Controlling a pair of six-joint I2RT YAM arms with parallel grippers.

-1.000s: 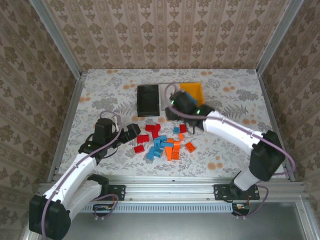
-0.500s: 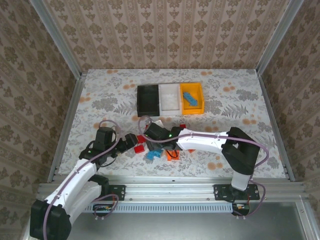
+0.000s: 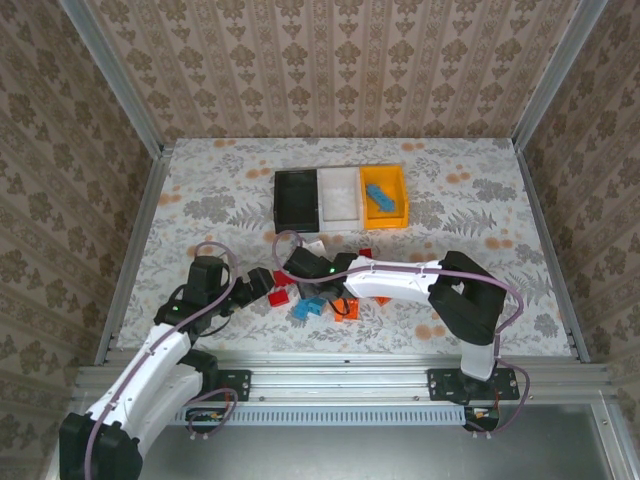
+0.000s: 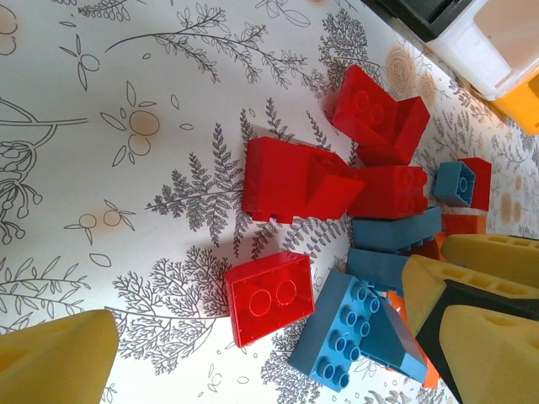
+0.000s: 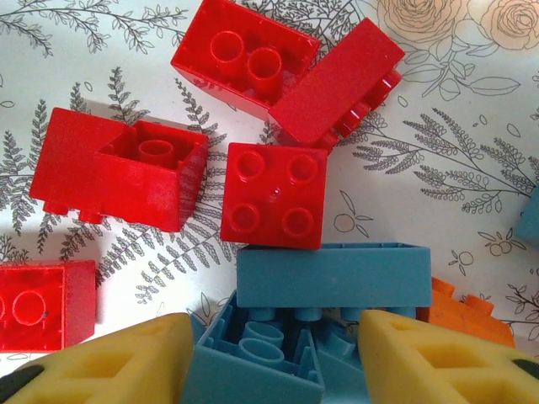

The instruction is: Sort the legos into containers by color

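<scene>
on the flowered table (image 3: 200, 190), toward its near edge, we see the legos (image 4: 295, 181) heaped in one loose pile between the two arms. they lie well apart from the containers (image 3: 340, 172), which stand joined in a row farther back: black on the left, white in the middle, yellow-orange on the right. a lone blue brick (image 3: 378, 194) lies in the yellow-orange one.

the right gripper (image 5: 274, 337) is down in the pile. its yellow fingers (image 5: 118, 362) stand partly apart on either side of an upturned blue brick (image 5: 253, 358), whose hollow underside faces the wrist camera. the left finger meets that brick's edge, but we cannot tell whether the pair presses on it or merely flanks it. just past the fingertips a long blue brick (image 5: 333, 273) lies on its side, touching a red four-stud brick (image 5: 274, 195), with more red ones beyond and an orange brick (image 5: 459, 307) to the right.

the left gripper (image 4: 278, 337) hangs at the pile's left side, spread wide and holding nothing. a red two-stud brick (image 4: 269, 296) lies on the table between its fingers, apart from both.
</scene>
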